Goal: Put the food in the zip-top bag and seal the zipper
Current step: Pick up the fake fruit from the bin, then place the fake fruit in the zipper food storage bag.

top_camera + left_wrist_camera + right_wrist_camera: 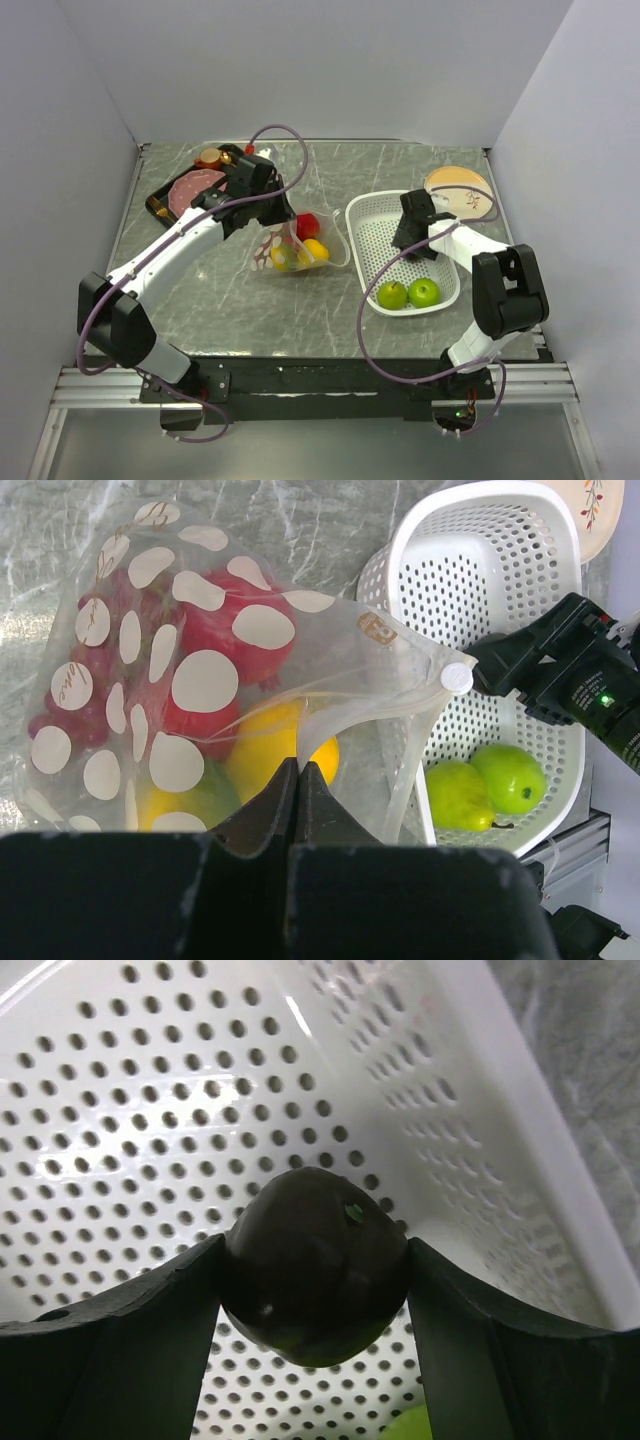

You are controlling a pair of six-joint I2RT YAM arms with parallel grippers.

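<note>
The dotted clear zip-top bag lies at mid table and holds a red apple, reddish grapes, yellow citrus and more fruit. My left gripper is shut on the bag's mouth edge and holds it up. The white zipper strip hangs along the mouth, with its slider at the end. My right gripper is shut on a dark plum inside the white basket. A green pear and a green apple lie at the basket's near end.
A black tray with a pink plate and a brown round piece stands at the back left. A patterned plate lies behind the basket at the back right. Grey walls enclose the table.
</note>
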